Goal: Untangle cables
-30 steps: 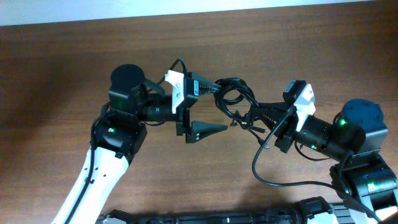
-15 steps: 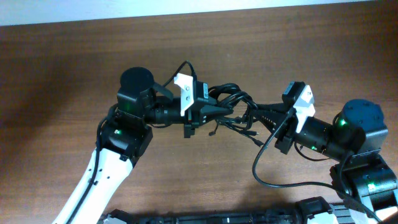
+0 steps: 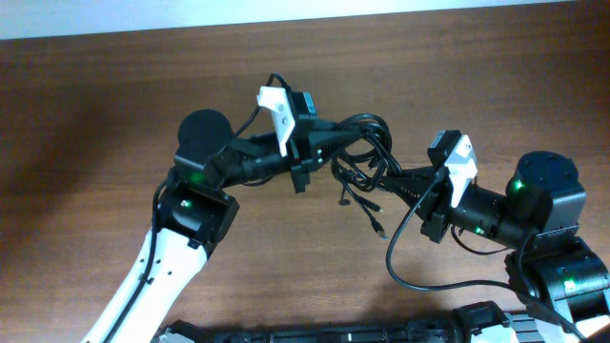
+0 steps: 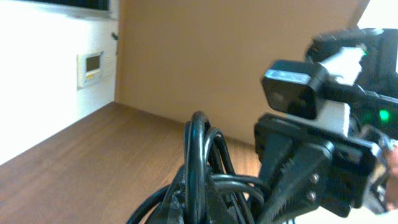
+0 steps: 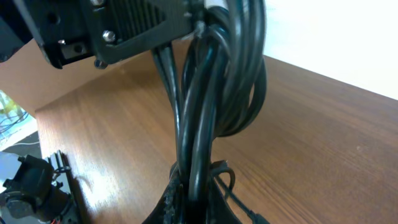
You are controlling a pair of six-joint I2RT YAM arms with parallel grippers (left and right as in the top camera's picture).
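Cables (image 3: 374,129) are shown bunched above table (image 3: 95,114), stretched btwn L gripper (image 3: 348,145) and R gripper (image 3: 393,174), each clamped narrow on the bundle, w/ loose ends hanging below.

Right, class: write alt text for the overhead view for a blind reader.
A bunch of black cables is held between two robot hands over a brown table. The left hand and right hand are both shut on it; loose ends trail free.
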